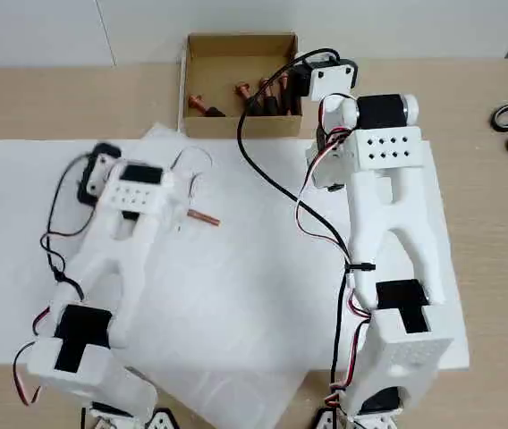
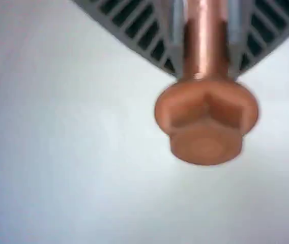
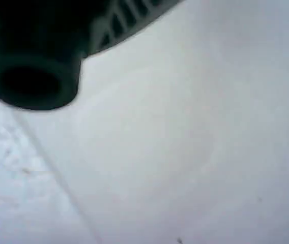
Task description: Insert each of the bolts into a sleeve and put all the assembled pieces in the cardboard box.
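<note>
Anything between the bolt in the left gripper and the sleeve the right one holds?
Possibly: a black cable drapes over the white sheet between the bolt and the right arm. The sleeve shows an open end that looks unblocked.

The left arm (image 1: 120,241) stretches from its base at the near counter edge away and slightly inward. Its gripper (image 2: 205,51) has the jaws closed on the shank of a copper bolt (image 2: 205,119). The right arm (image 1: 388,206) reaches almost straight away from its base, and its gripper (image 3: 37,25) has the jaws clamped on a black sleeve (image 3: 32,76).
</note>
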